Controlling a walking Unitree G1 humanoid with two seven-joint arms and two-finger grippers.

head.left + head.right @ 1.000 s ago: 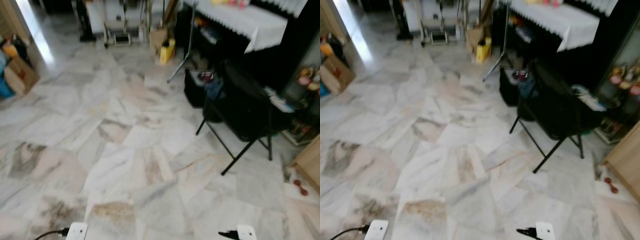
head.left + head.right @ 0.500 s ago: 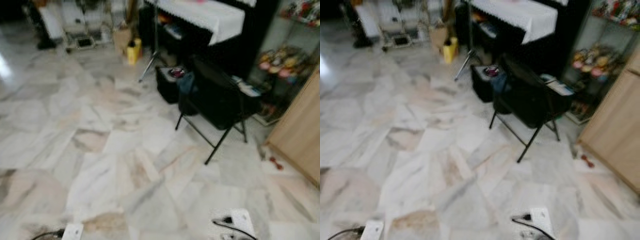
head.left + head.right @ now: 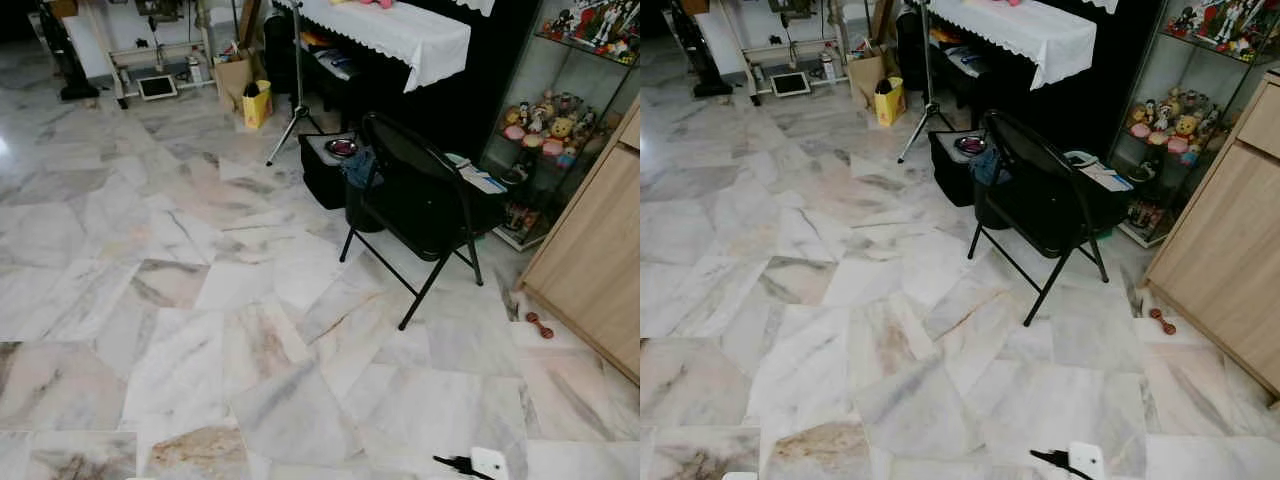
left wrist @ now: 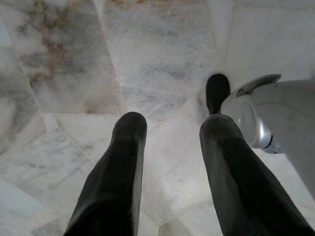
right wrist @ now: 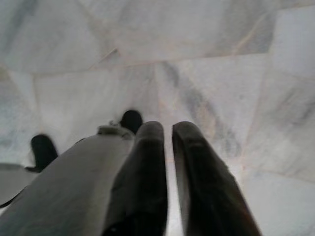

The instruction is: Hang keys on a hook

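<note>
my left claw [image 4: 170,128] hangs at my side, pointed straight down at the marble floor [image 3: 200,300], its two black fingers [image 4: 123,162] standing well apart with nothing between them. i judge it is slack like this because there is nothing to do with it while i am crossing the room. my right claw [image 5: 168,142] hangs the same way, fingers [image 5: 147,162] drawn nearly together with only a thin slit of floor showing through, and no keys pinched there that i can make out. part of my own silver leg sits just beside each claw, with a dark foot below it.

the keys and the hook are what i am after, and i cannot find either from here. well ahead of both claws, off toward my right, a black folding chair [image 3: 420,200] stands on the floor, something dark slung on it, with a black bag [image 3: 325,170] just behind. beyond that is a table under a white cloth [image 3: 390,30], a glass cabinet of figurines [image 3: 545,120] and a pale wooden cupboard [image 3: 590,260] closest to my right claw's side. a small red thing [image 3: 538,325] lies on the floor near the cupboard's foot; too small to name.

my guess is this is the searching stage, barely begun, so arms stay low and tucked to keep clear of furniture.
</note>
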